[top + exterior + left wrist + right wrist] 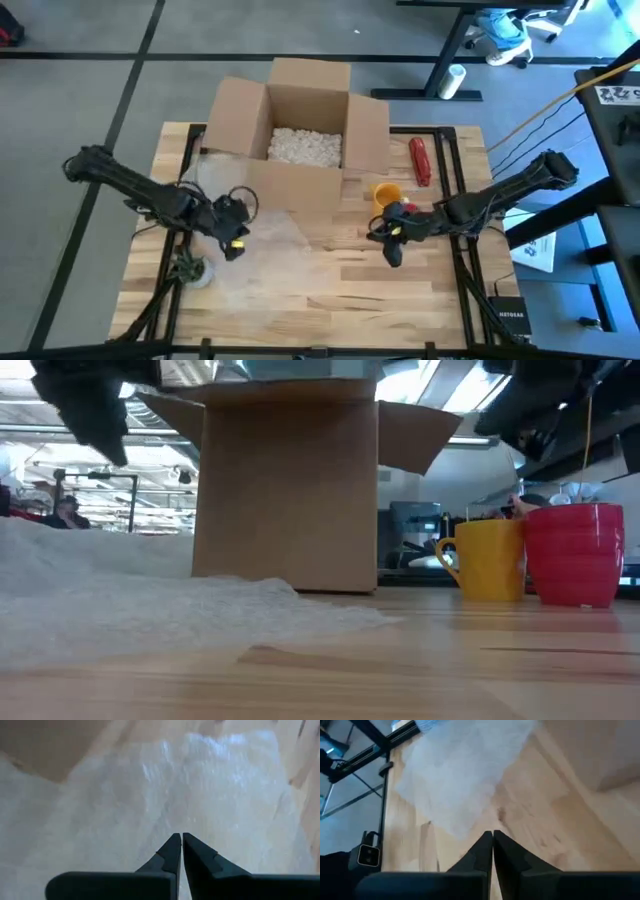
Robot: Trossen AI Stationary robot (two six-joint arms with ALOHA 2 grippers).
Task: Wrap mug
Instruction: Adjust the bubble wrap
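Bubble wrap (pixel 262 243) lies beneath the left hand (pixel 236 247), fingers together, empty; a shallow pinch could slip.

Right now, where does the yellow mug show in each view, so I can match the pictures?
High view: yellow mug right of centre, in front of the cardboard box, beside the right gripper.
Low view: yellow mug right of the box, next to a red cup.
Left wrist view: not in it.
Right wrist view: not in it.
Shared landmark: the cardboard box.
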